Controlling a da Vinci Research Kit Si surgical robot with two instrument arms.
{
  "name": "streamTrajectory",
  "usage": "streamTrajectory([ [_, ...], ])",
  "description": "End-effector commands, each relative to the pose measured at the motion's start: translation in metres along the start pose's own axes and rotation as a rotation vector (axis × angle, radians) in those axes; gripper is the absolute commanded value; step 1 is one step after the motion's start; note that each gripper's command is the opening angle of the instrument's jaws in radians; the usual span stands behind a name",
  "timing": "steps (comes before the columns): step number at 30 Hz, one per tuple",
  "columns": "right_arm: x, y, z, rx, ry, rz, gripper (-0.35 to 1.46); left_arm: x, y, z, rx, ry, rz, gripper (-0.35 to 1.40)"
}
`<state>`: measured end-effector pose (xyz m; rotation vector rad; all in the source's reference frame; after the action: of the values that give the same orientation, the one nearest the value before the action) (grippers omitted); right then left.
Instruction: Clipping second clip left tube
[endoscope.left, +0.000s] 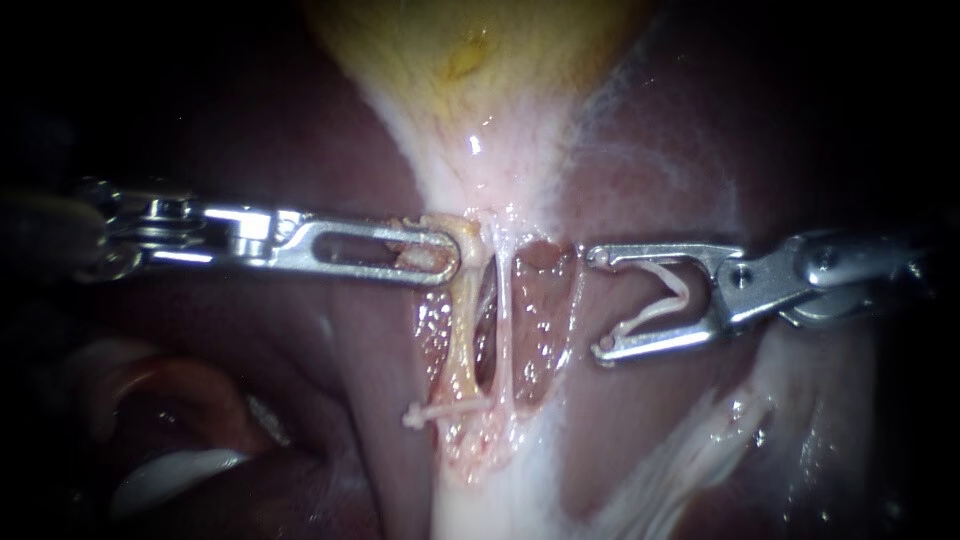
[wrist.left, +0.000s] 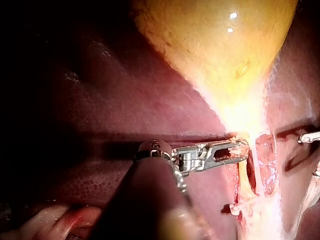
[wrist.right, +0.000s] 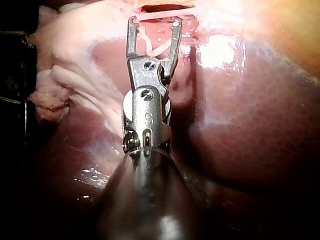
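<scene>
Close view of wet tissue: a glossy yellow, pear-shaped gallbladder (endoscope.left: 470, 60) tapers down from 12 o'clock onto smooth, dark red-brown liver (endoscope.left: 300, 130). At the centre, two strands run vertically across a glistening window of raw pink tissue. One is the left tube (endoscope.left: 462, 340), a yellowish, waxy cord. Just beside it is the right tube (endoscope.left: 503, 330), a thinner, pale thread. The left instrument (endoscope.left: 445, 252) comes in from 9 o'clock; it is shiny steel with long, slotted jaws, and these lie closed on the upper end of the left tube. A seated white clip (endoscope.left: 440, 410), a small plastic bar, crosses the left tube's lower end, toward 6 o'clock. The right instrument (endoscope.left: 602, 304) comes in from 3 o'clock; it is steel with hooked tips. Its jaws stand wide apart and cradle an open white clip (endoscope.left: 660, 295), V-shaped, with one leg lying along each jaw. Those tips sit near the right tube and apart from the left tube.
</scene>
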<state>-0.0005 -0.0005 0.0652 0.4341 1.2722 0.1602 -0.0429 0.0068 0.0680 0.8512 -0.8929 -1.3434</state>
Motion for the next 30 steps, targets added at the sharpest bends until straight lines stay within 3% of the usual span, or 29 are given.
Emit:
streamTrajectory([
  [1,0.0000,0.0000,0.0000,0.000,0.000,0.000,0.49,-0.0001,0.0000,-0.0002,0.002,0.001,0.000,-0.35],
  [9,-0.0001,0.0000,0.0001,-0.001,0.000,0.000,0.50,-0.0015,-0.0020,-0.0037,-0.002,0.005,-0.014,-0.35],
  [15,0.0000,0.0000,0.0003,-0.001,-0.001,0.000,0.50,-0.0021,-0.0042,-0.0063,-0.001,-0.014,-0.026,-0.35],
  [24,-0.0002,-0.0006,0.0024,0.000,-0.001,-0.005,0.50,-0.0019,-0.0040,-0.0065,-0.001,-0.014,-0.025,-0.35],
  [30,-0.0017,-0.0011,0.0062,0.016,0.000,-0.019,0.50,-0.0019,-0.0040,-0.0065,-0.001,-0.014,-0.025,-0.35],
])
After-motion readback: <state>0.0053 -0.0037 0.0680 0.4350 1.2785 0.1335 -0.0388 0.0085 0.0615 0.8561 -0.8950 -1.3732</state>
